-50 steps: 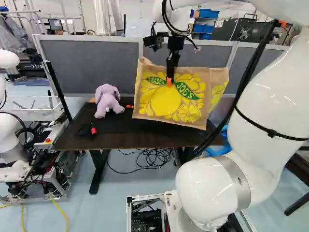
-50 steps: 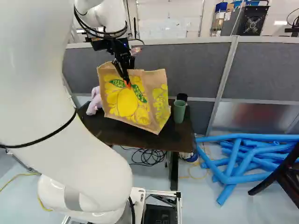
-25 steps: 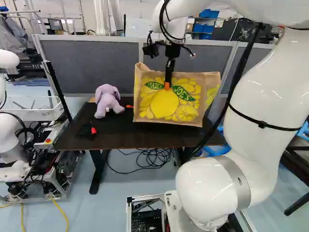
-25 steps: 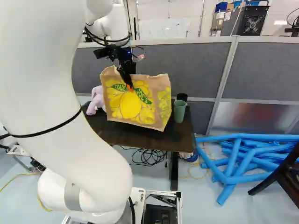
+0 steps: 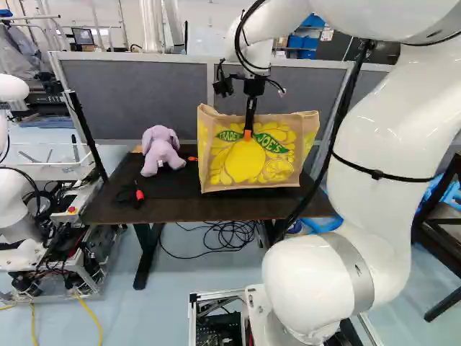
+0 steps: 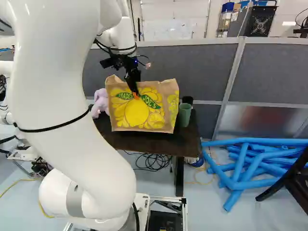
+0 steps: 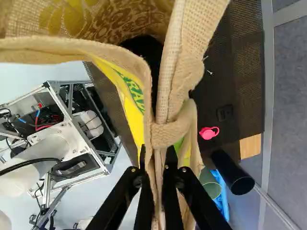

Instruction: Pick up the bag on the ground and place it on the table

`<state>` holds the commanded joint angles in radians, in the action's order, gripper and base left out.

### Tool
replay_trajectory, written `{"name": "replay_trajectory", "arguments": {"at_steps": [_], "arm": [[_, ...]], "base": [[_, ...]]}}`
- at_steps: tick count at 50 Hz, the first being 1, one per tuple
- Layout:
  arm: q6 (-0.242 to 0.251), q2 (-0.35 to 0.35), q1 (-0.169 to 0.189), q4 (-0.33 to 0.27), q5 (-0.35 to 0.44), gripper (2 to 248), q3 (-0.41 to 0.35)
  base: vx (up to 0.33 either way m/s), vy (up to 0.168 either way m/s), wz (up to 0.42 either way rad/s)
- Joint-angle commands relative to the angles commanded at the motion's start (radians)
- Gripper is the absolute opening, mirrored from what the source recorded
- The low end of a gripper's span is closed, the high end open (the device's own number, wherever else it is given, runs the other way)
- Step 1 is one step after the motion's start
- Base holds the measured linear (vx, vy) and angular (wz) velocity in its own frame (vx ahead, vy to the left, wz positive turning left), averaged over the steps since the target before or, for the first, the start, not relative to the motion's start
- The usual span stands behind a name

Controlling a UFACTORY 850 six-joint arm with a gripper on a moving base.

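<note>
Bag (image 5: 245,162) tilts less than before, moved with gripper (image 5: 248,134), which clenches bag's top fabric. Bag sits mid-frame in left base view, over table (image 5: 162,209); contact unclear.

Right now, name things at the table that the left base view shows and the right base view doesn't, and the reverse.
Only the left base view: the red-and-black item and the small orange item by the plush toy.
Only the right base view: the green cup and the black cylinder behind it.
Both: the lemon-print bag, held in the gripper, the table and the plush toy.
</note>
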<state>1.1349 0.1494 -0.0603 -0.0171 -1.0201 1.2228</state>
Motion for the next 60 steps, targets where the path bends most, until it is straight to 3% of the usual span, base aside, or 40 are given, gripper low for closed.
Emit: {"name": "replay_trajectory", "arguments": {"at_steps": [43, 60], "arm": [[0.0, 0.133, -0.026, 0.0, -0.02, 21, 0.001], [0.0, 0.143, -0.026, 0.0, -0.02, 21, 0.002]], "base": [[0.0, 0.0, 0.0], [0.0, 0.0, 0.0]]}}
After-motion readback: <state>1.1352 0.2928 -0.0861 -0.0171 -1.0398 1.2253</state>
